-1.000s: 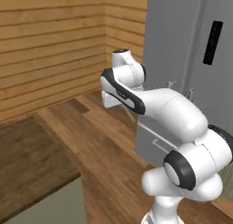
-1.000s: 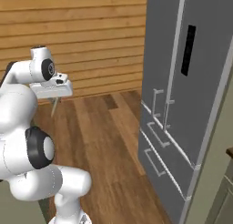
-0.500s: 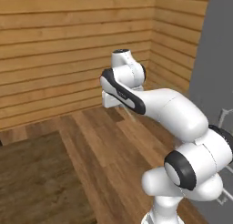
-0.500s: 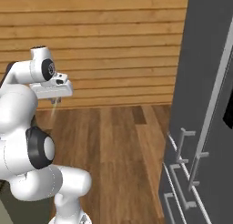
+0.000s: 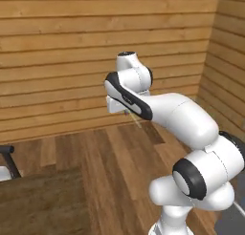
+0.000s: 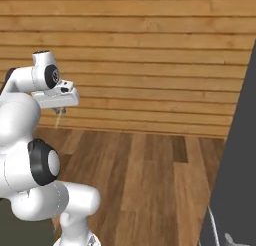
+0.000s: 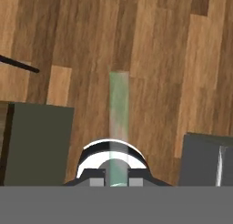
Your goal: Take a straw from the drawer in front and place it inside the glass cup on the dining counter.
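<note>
My gripper [image 7: 118, 176] is shut on the straw [image 7: 118, 118], a thin pale stick that runs straight out from between the fingers over the wood floor. In the left base view the straw [image 5: 133, 119] slants down from the raised hand, and in the right base view the straw [image 6: 59, 119] hangs below the gripper [image 6: 61, 110]. A dark-brown slab at the lower left looks like the dining counter [image 5: 40, 200], with its grey-green panel [image 7: 38, 143] below the hand. The glass cup and the drawer are out of view.
A plank wall [image 5: 62, 62] runs across the back over the wood floor [image 6: 150, 175]. The grey fridge [image 6: 236, 165] stands at the right edge. A black stool leg [image 5: 10, 158] shows at the far left.
The whole picture has swung: the base has turned, so the fridge has slid off to the right and the plank wall fills the back. The arm holds the same pose with the straw.
</note>
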